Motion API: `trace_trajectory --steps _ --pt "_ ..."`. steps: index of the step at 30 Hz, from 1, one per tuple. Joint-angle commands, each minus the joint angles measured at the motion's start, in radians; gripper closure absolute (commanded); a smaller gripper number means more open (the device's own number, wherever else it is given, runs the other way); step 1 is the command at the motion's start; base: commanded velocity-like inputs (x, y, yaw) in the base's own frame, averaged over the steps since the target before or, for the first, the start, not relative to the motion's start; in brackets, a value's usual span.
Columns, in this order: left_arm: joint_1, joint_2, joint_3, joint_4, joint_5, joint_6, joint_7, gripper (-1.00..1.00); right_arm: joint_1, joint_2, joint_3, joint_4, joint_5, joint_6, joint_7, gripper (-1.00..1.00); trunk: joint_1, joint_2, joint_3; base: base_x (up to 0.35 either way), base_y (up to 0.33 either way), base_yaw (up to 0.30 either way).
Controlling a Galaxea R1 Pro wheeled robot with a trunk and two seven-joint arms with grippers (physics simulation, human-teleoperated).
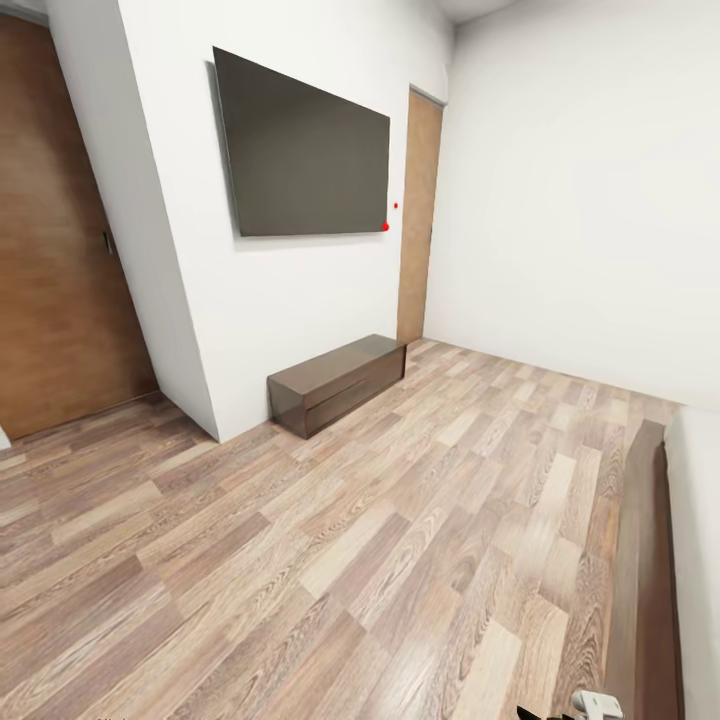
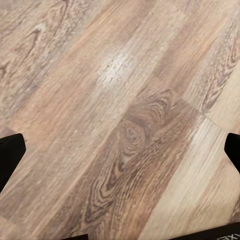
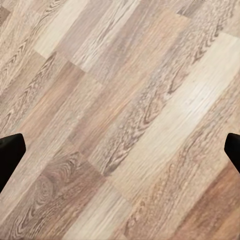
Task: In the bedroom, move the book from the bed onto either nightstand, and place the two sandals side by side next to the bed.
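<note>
Two grippers are hanging over bare wood-plank floor (image 1: 330, 560) with nothing between their fingers: the left gripper (image 2: 120, 150) is showing one dark fingertip at each side of its wrist view, spread wide, and the right gripper (image 3: 120, 150) is standing just as wide in its own view. The robot is looking across the bedroom toward a wall-mounted dark screen (image 1: 305, 150), with a low dark brown cabinet (image 1: 338, 382) sitting against the wall beneath it and a brown door (image 1: 420, 215) at the far corner. Another brown door (image 1: 55, 250) is standing at the left.

The bed (image 1: 650, 560) is just entering at the near right, where its dark wooden frame edge and a strip of light mattress are running along the right side. The book and the sandals are not turning up from this angle, so their places cannot be told.

Judging from this, the robot is travelling and searching. To do this well, it should be turning right until the mattress top is coming fully under the head camera, keeping the base off the frame rail and both arms tucked and spread-fingered, ready for reaching.
</note>
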Motion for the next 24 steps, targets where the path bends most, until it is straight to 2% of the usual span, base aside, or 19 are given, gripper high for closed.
trace_trajectory --steps 1,6,11,22,24 --pt "-0.001 0.000 -0.004 0.001 0.008 -0.002 -0.004 -1.00 -0.001 0.000 0.008 0.004 -0.008 -0.006 0.005 -1.00 0.000 -0.001 -0.001 0.000 0.000 0.173" --pt "-0.001 0.000 -0.004 0.001 0.008 -0.002 -0.004 -1.00 -0.001 0.000 0.008 0.004 -0.008 -0.006 0.005 -1.00 0.000 -0.001 -0.001 0.000 0.000 0.249" --pt "-0.001 0.000 -0.004 0.001 0.008 -0.002 -0.004 -1.00 -0.001 0.000 0.008 0.004 -0.008 -0.006 0.005 -1.00 -0.019 0.034 0.015 0.000 0.000 0.242" --pt "-0.001 0.000 -0.004 0.001 0.008 -0.002 -0.004 -1.00 -0.001 0.000 0.008 0.004 -0.008 -0.006 0.006 -1.00 -0.061 0.111 0.049 0.000 0.000 0.026" --pt "-0.001 0.000 -0.004 0.001 0.008 -0.002 -0.004 -1.00 -0.001 0.000 0.008 0.004 -0.008 -0.006 0.006 -1.00 -0.061 0.111 0.049 0.000 0.000 0.001"
